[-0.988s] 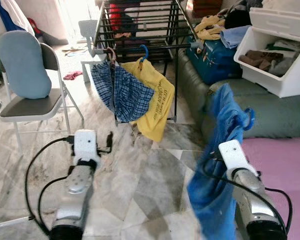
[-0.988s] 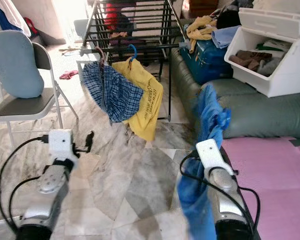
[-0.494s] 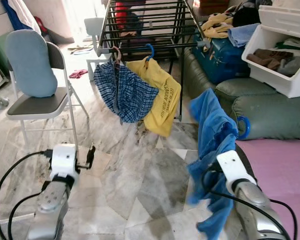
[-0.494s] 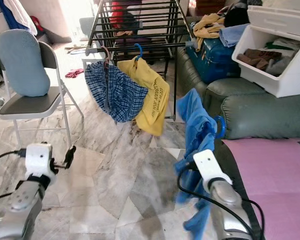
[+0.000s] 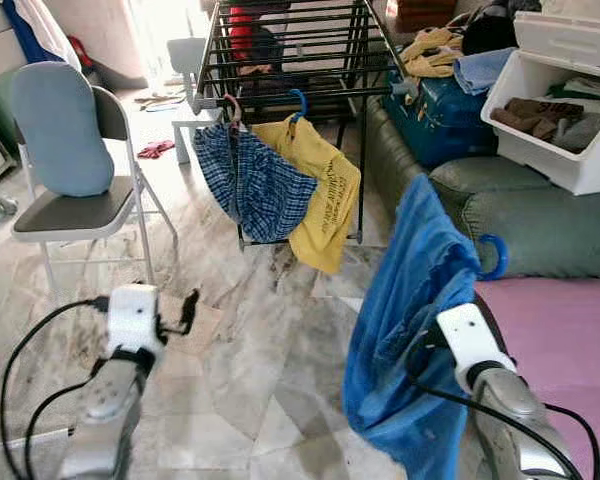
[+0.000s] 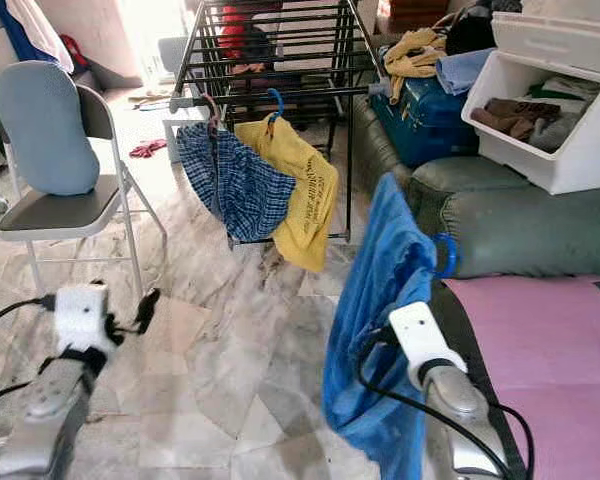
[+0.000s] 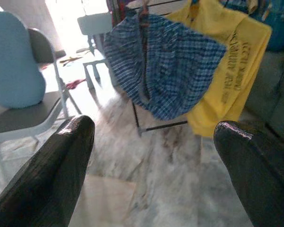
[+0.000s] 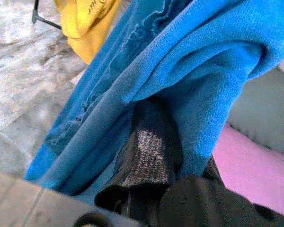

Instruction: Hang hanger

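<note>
**Blue garment in hand, rack still ahead**

My right fingers (image 8: 146,156) are clenched on the blue garment (image 5: 410,320), the cloth bunched around them and draped down over my right gripper (image 8: 149,163); the blue hanger (image 5: 495,255) it rides on curls out just to the right of the cloth, its hook free in the air. My left gripper (image 7: 154,156) has its two black fingers spread wide with nothing between them, held low over the marble floor (image 5: 270,380) on my near left.

So the carrying part is in hand, but the hanging is not done. The black drying rack (image 5: 290,50) stands far ahead, a little left of centre, well apart from my load. Two pieces already hang from its near rail: a blue checked garment (image 5: 255,185) and, touching it on the right, a yellow shirt (image 5: 325,195) on its own blue hook. A folding chair (image 5: 65,170) stands at far left, a grey sofa (image 5: 500,210) at right.

I judge what remains is the approach, lifting the hook to the near rail, setting it over, and letting go.
</note>
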Robot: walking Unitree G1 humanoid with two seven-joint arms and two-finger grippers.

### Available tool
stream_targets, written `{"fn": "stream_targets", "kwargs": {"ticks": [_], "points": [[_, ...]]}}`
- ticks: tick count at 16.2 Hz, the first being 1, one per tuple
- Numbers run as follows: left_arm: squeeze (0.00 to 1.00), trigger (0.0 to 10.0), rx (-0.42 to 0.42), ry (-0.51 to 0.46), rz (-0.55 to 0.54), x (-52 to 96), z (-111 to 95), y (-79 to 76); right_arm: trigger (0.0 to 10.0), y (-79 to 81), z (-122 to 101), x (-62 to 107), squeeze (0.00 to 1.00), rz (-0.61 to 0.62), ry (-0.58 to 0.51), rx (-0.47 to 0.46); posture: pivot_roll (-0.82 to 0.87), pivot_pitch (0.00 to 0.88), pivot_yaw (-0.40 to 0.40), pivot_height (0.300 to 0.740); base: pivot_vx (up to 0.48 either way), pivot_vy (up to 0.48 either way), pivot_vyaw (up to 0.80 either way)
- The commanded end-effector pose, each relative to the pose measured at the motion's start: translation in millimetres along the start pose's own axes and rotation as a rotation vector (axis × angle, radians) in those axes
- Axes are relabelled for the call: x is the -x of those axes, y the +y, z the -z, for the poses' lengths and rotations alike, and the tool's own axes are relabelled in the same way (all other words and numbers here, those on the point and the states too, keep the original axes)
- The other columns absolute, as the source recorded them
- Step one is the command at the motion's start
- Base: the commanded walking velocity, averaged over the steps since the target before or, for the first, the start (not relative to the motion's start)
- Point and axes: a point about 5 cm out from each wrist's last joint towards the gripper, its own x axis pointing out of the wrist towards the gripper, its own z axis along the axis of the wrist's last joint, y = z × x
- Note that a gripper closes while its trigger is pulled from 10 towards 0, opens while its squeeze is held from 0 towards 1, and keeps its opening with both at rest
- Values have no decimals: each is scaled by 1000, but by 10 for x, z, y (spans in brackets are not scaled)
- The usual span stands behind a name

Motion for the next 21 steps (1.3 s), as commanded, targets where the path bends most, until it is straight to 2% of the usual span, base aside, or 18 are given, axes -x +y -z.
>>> {"fn": "stream_targets", "kwargs": {"ticks": [1,3,6,10,21], "points": [[0,10000,14,3,12,-19,3,-11,10000,31,-163,-22,0,-8,-63,7,-127,0,60,740,270,0,0],[0,10000,16,-3,32,-18,-2,-40,10000,-1,-160,-33,0,-2,-54,12,-127,0,55,740,304,0,0],[0,10000,19,2,19,-3,14,-6,10000,-45,-135,-54,0,8,-34,27,-120,0,46,740,465,0,0],[0,10000,22,-6,29,-26,-3,-23,10000,35,-134,-86,0,-24,-25,41,-115,0,34,740,469,0,0],[0,10000,33,-5,54,-67,-5,-101,10000,48,-122,-115,0,-26,-17,47,-118,0,41,740,467,0,0]]}}
